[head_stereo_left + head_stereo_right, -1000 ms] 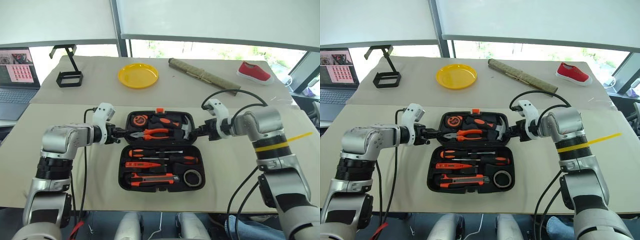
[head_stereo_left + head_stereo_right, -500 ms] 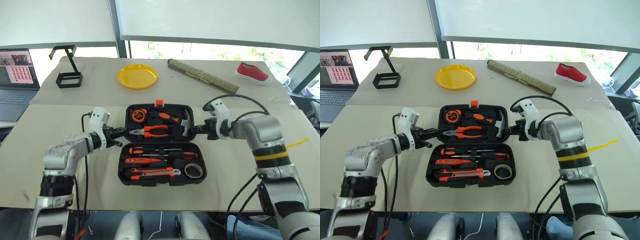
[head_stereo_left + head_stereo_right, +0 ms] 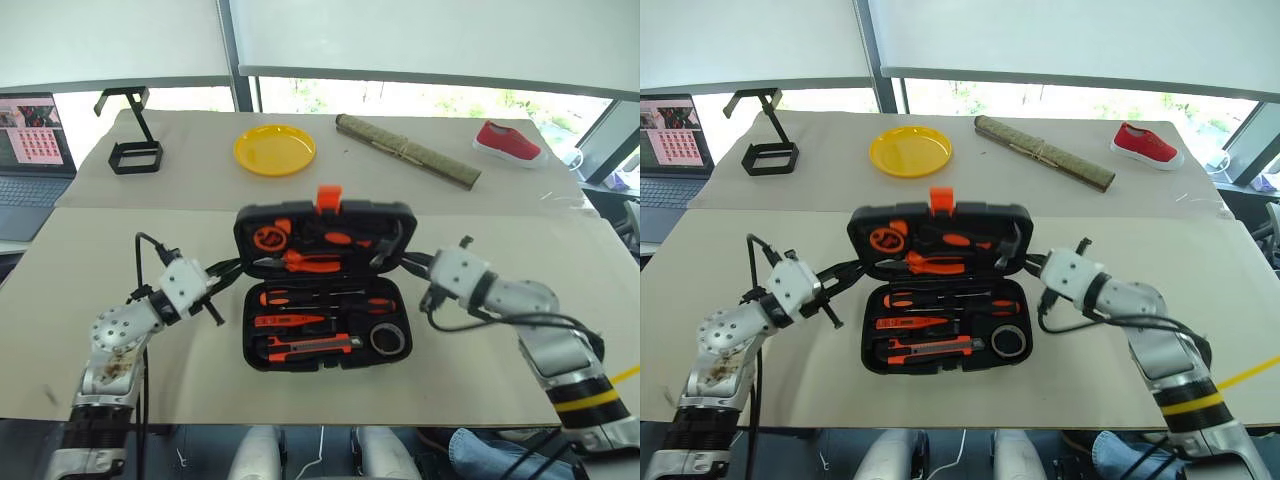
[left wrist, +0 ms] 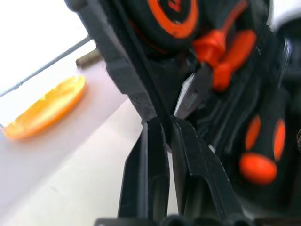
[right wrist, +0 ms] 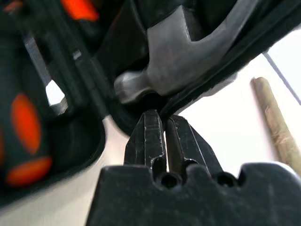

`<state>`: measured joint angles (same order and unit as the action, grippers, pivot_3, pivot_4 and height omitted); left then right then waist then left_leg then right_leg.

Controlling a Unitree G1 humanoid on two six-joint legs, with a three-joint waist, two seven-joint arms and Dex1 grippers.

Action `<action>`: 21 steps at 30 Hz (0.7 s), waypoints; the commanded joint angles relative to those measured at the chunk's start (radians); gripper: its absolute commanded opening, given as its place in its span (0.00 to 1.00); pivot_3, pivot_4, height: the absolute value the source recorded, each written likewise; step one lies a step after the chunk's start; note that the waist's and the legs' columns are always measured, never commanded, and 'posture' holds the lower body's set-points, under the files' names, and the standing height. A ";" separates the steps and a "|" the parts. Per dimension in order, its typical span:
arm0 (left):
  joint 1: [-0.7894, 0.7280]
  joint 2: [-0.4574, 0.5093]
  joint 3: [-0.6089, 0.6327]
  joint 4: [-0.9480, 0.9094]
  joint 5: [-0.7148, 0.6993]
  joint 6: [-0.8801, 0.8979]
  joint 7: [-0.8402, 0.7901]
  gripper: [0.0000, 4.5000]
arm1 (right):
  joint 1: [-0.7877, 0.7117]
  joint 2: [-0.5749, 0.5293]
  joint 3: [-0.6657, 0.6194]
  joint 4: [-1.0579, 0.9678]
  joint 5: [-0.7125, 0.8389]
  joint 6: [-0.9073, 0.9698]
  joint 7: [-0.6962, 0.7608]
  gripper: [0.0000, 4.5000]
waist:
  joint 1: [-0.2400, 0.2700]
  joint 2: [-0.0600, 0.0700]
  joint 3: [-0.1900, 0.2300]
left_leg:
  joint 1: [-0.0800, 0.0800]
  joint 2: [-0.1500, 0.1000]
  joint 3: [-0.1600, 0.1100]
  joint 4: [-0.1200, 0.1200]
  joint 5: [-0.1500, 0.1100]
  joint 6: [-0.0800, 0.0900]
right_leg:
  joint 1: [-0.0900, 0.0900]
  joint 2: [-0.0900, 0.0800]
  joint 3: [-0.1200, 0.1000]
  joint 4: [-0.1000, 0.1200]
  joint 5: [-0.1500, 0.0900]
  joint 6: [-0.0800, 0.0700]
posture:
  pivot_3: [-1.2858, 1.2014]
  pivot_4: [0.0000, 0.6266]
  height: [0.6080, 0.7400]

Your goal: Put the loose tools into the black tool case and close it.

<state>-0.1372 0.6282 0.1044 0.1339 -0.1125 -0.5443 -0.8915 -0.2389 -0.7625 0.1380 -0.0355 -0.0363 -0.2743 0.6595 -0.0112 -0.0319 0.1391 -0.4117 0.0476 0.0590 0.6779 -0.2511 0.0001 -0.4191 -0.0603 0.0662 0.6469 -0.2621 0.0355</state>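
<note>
The black tool case (image 3: pixel 249 331) lies open in the middle of the table, its lid (image 3: pixel 300 211) raised and tilted toward me, with an orange latch (image 3: pixel 328 196) on top. In the base lie two orange-and-black screwdrivers (image 3: pixel 330 299), a slim orange screwdriver (image 3: pixel 290 321), the utility knife (image 3: pixel 305 346) and the dark roll (image 3: pixel 385 338). My left gripper (image 3: pixel 235 268) is shut on the lid's left rim; the left wrist view shows the rim between its fingers (image 4: pixel 146 141). On the lid's right rim my right gripper (image 3: pixel 405 262) is shut, just under the hammer head (image 5: pixel 188 56).
Pliers (image 3: pixel 300 262) sit in the lid. On the far table stand a yellow plate (image 3: pixel 275 150), a black wire stand (image 3: pixel 135 150), a rolled mat (image 3: pixel 408 152) and a red shoe (image 3: pixel 510 143). A laptop (image 3: pixel 30 140) is at the far left.
The lid has risen from lying flat to a tilted, half-raised stand. Both grippers have drawn back toward me with it, and both wrists have rolled.
</note>
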 commanded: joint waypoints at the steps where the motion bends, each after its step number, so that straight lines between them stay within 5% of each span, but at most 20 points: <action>1: 0.067 0.055 -0.043 0.072 0.036 -0.203 -0.058 0.21 | 0.094 -0.054 -0.046 0.041 -0.048 -0.161 0.000 0.19 | 0.000 0.000 0.000 | 0.001 0.000 0.000 0.000 0.000 0.000 | 0.001 0.000 0.000 0.000 0.000 0.000 | 0.52 0.24 1.00; 7: 0.121 0.098 -0.030 0.141 -0.011 -0.212 -0.046 0.69 | 0.183 -0.095 -0.103 0.040 -0.032 -0.201 0.005 0.61 | 0.000 0.001 0.000 | 0.007 0.001 0.003 0.000 -0.001 0.002 | 0.006 0.000 0.001 0.000 0.000 0.000 | 0.52 0.24 1.00; 10: 0.091 0.090 0.009 0.165 -0.102 -0.010 -0.020 0.92 | 0.266 -0.119 -0.174 -0.003 0.068 -0.107 0.051 0.87 | 0.000 0.000 0.001 | 0.013 0.002 0.003 0.000 -0.002 0.002 | 0.012 0.001 0.001 -0.001 0.000 0.000 | 0.52 0.24 1.00; 12: 0.050 0.090 0.005 0.177 -0.132 0.091 -0.027 0.92 | 0.350 -0.147 -0.209 -0.066 0.179 -0.003 0.125 0.99 | 0.006 0.001 0.001 | 0.014 0.002 0.003 0.000 -0.002 0.002 | 0.014 0.001 0.001 -0.001 0.000 0.001 | 0.52 0.24 1.00; 13: 0.019 0.088 -0.004 0.175 -0.143 0.146 -0.037 0.92 | 0.417 -0.170 -0.228 -0.123 0.253 0.065 0.179 0.84 | 0.012 0.001 0.001 | 0.014 0.002 0.002 0.000 -0.002 0.002 | 0.014 0.001 0.001 0.000 -0.001 0.001 | 0.52 0.24 1.00; 15: -0.032 0.087 -0.030 0.168 -0.159 0.256 -0.072 0.80 | 0.527 -0.212 -0.259 -0.226 0.345 0.175 0.251 0.77 | 0.022 0.000 0.000 | 0.013 0.001 0.002 0.000 -0.002 0.002 | 0.015 0.001 0.000 -0.001 -0.001 0.001 | 0.52 0.24 1.00; 21: -0.205 0.047 -0.110 0.188 -0.150 0.461 -0.138 0.33 | 0.677 -0.243 -0.206 -0.499 0.381 0.378 0.284 0.29 | 0.018 0.000 0.000 | 0.014 0.001 0.001 0.001 -0.002 0.003 | 0.015 0.002 0.000 0.000 -0.001 0.001 | 0.52 0.24 1.00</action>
<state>-0.3180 0.6714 0.0050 0.3293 -0.2621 -0.1273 -1.0119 0.4414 -1.0004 -0.0743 -0.4647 0.3304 0.0538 0.9467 0.0067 -0.0322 0.1393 -0.3982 0.0491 0.0598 0.6798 -0.2527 0.0026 -0.4038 -0.0576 0.0667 0.6468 -0.2629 0.0367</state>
